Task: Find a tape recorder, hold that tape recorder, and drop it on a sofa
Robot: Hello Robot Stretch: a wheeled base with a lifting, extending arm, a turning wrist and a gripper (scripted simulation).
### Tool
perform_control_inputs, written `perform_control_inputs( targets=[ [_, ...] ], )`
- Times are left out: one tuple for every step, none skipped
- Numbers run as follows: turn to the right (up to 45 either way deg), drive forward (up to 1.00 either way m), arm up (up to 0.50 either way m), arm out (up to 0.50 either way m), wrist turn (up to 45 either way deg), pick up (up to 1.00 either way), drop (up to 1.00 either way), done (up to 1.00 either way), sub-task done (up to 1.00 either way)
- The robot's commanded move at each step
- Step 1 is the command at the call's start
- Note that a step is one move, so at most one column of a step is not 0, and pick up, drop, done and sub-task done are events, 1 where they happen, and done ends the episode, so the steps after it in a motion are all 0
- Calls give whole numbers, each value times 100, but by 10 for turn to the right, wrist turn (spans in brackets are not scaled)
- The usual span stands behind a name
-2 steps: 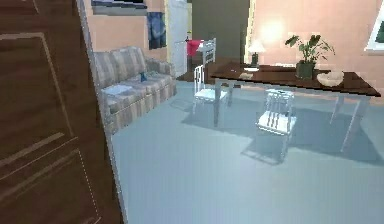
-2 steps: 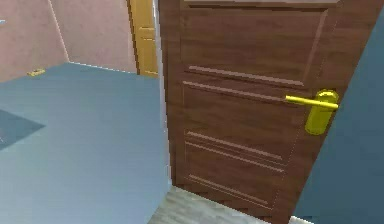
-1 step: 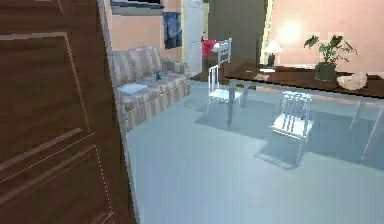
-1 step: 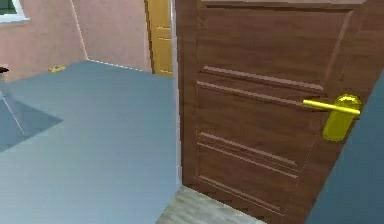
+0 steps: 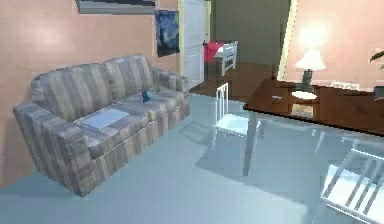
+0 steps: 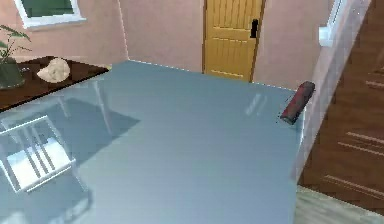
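A striped grey sofa (image 5: 95, 115) stands against the pink wall on the forward view's left. A small blue thing (image 5: 147, 96) lies on its seat near the far end, and a pale flat sheet (image 5: 105, 120) lies on the near cushion. On the dark wooden table (image 5: 330, 108) at the forward view's right sit a lit white lamp (image 5: 310, 65) and a small flat dark thing (image 5: 303, 95) on a white sheet; I cannot tell what that thing is.
White chairs stand by the table (image 5: 232, 118), (image 5: 352, 180). An open doorway (image 5: 225, 45) lies ahead. In the arm side view a table corner (image 6: 85, 72) bears a pale rock-like thing (image 6: 53, 70) and a plant (image 6: 10, 55); a yellow door (image 6: 233, 38), a dark red roll (image 6: 296, 103) and wide bare floor (image 6: 190, 140).
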Motion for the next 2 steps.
perform_control_inputs(
  targets=[
    [0,100,0,0,0,0,0,0,0],
    [0,100,0,0,0,0,0,0,0]
  ],
)
